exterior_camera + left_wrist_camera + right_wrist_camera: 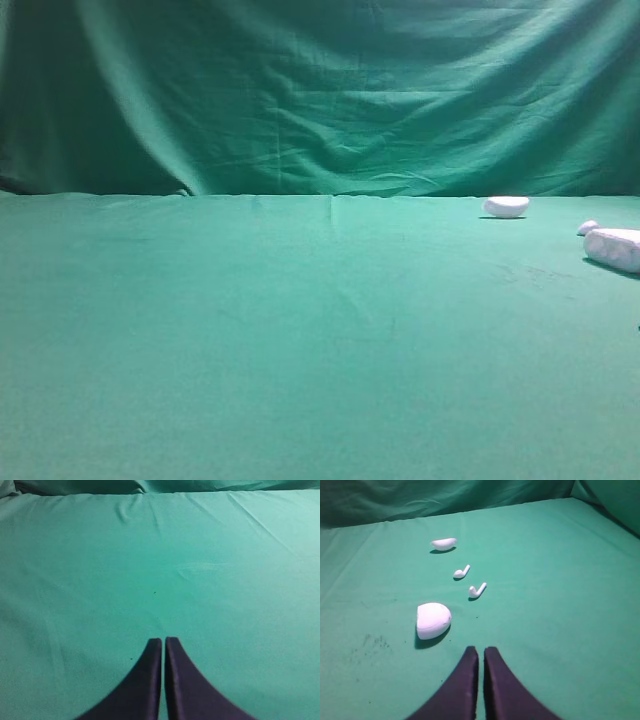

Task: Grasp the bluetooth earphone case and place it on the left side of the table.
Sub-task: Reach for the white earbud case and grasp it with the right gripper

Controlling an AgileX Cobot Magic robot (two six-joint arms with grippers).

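Earphone case (433, 620) sits on the green table (300, 340), far right side in the high view (613, 248), where the frame edge cuts it off. In the right wrist view it lies just ahead and left of the right claw (480, 652), apart from it.

Handling guess: small hard plastic shell, light, smooth and rounded, so likely slippery. It will probably squirt out if pinched near an end or on the curve. Best bet is across the short width at the middle, jaws low to the cloth. Cloth is soft with creases, so the case may skid when nudged.

Right claw clenched, jaws together, holding nothing. Left claw (163, 641) also clenched and empty, over bare cloth.

Hard to make out: 2 loose earbuds (461, 572) (477, 590) and a smaller white half-dome piece (443, 543) lie beyond the case. The high view shows only the half-dome (506, 206) and 1 tiny white bit beside the case. Can't tell whether the case is open or closed, nor where any hinge is. Neither arm shows in the high view.
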